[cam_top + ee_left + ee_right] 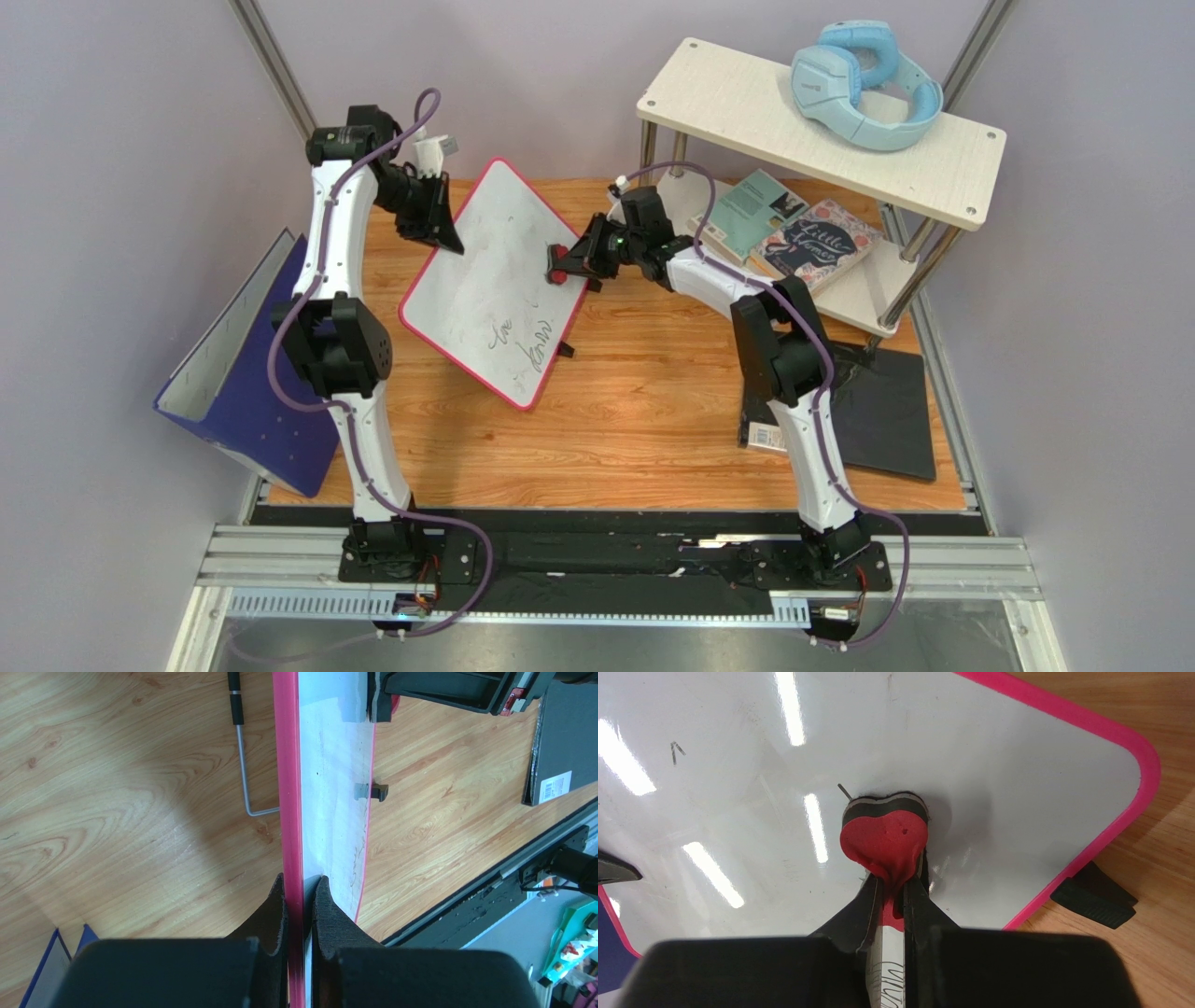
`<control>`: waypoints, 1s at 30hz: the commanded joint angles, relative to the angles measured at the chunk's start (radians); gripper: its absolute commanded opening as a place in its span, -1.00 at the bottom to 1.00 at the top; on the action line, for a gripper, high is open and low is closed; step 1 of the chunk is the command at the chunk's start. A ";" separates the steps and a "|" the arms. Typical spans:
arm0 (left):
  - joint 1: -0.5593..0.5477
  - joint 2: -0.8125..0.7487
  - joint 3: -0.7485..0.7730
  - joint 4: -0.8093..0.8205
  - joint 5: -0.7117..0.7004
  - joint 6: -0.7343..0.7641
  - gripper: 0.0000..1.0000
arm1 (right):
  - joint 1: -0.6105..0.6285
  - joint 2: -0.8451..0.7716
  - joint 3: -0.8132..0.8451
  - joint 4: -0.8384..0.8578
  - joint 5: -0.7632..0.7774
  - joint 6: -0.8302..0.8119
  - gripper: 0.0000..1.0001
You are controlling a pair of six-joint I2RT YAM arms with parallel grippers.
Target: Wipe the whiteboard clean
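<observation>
Right gripper [896, 894] is clenched on a heart-shaped red eraser [885, 834], felt face pressed on the whiteboard [990, 749], right of its centre. Left gripper [303, 899] is clamped on the board's pink rim at its far-left edge, holding it tilted. The board sits left-centre on the counter [659, 406], between the arms, and one black foot [1094, 897] looks to rest on the wood.

Step in hand: wiping, partway through by my read. The far area looks mostly clean, with faint smears. Scribbles [516, 336] are on the near part, apart from the eraser.

Next move: drag the eraser toward the near edge over that ink, pressing square to the tilted face. Left grip must be firm so the board doesn't pivot.
</observation>
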 commanded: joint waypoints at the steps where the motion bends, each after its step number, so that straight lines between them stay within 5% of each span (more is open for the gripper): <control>1: -0.063 -0.032 0.028 0.110 -0.105 0.160 -1.00 | 0.047 0.144 -0.012 -0.193 0.092 -0.078 -1.00; 20: -0.064 -0.051 -0.004 0.102 -0.093 0.184 -1.00 | 0.051 0.179 0.326 -0.239 0.016 -0.090 -1.00; 30: -0.064 -0.067 -0.021 0.090 -0.090 0.207 -1.00 | 0.040 0.156 0.314 -0.097 0.042 0.003 -1.00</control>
